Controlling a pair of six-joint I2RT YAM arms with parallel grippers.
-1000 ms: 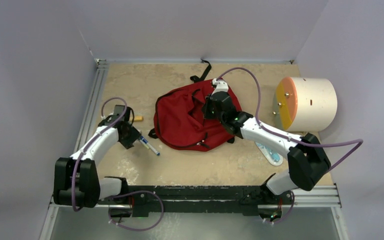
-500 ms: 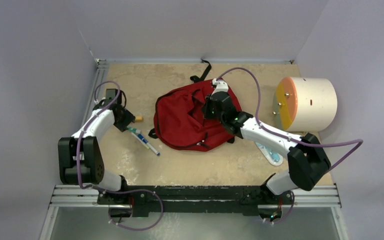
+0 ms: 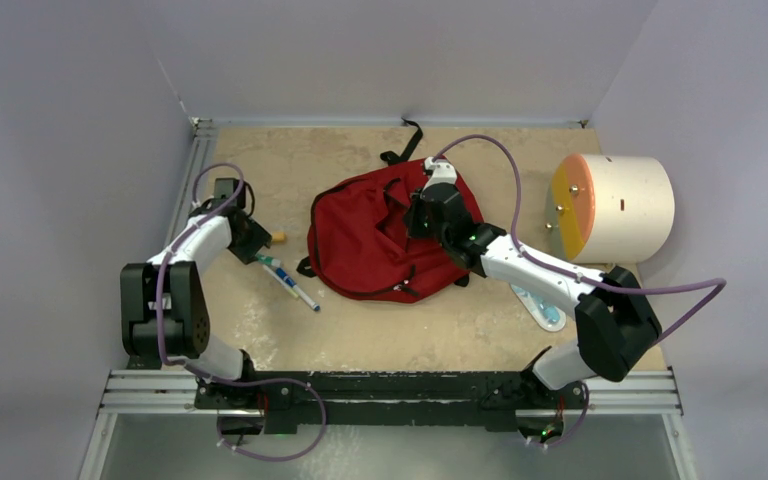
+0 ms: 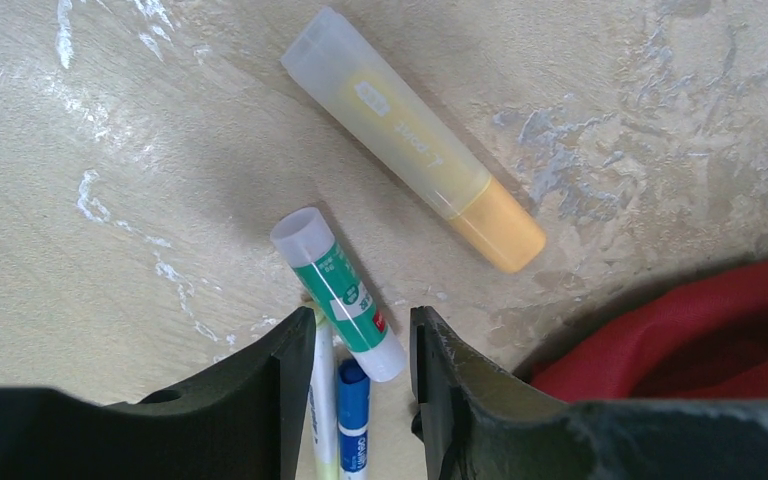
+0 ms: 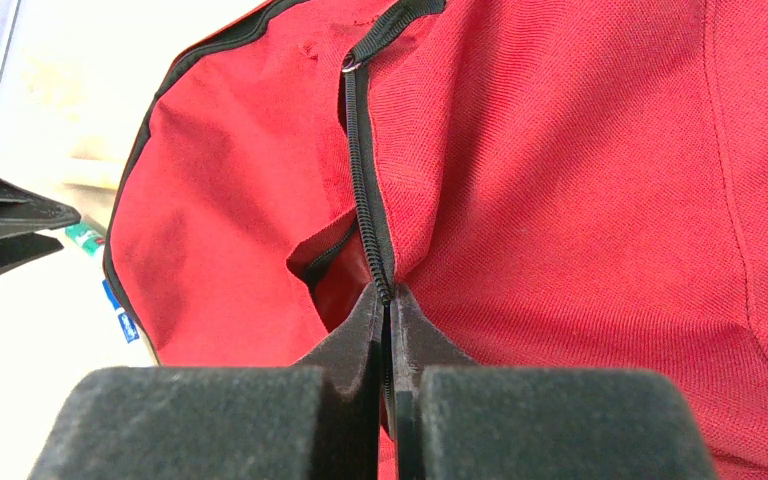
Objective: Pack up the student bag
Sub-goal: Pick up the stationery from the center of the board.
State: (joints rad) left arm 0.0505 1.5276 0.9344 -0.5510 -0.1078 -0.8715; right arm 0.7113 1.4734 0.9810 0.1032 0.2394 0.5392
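From above, the student bag (image 3: 370, 245) lies flat in the middle of the worktop (image 3: 460, 330), one black strap (image 3: 407, 143) trailing toward the far wall. The right gripper (image 3: 418, 216) sits on the bag's upper right part. The left gripper (image 3: 252, 240) is down at the worktop left of the bag, clear of it, beside some pens (image 3: 290, 284). A cream cylinder (image 3: 620, 205) lies far right, and a pale flat item (image 3: 545, 308) shows partly under the right arm.

The left wrist view resolves what the overhead blurs: a yellow glue stick (image 4: 415, 140) lies aslant beyond the fingers, and a green-labelled stick (image 4: 340, 295) has its near end between the half-spread jaws, which do not clamp it. A blue pen (image 4: 353, 420) lies beneath it. The bag's red edge fills the lower right corner.

The right wrist view alone shows the grip: the jaws are pressed together on the bag's fabric at its zip (image 5: 362, 160), beside a small opening.
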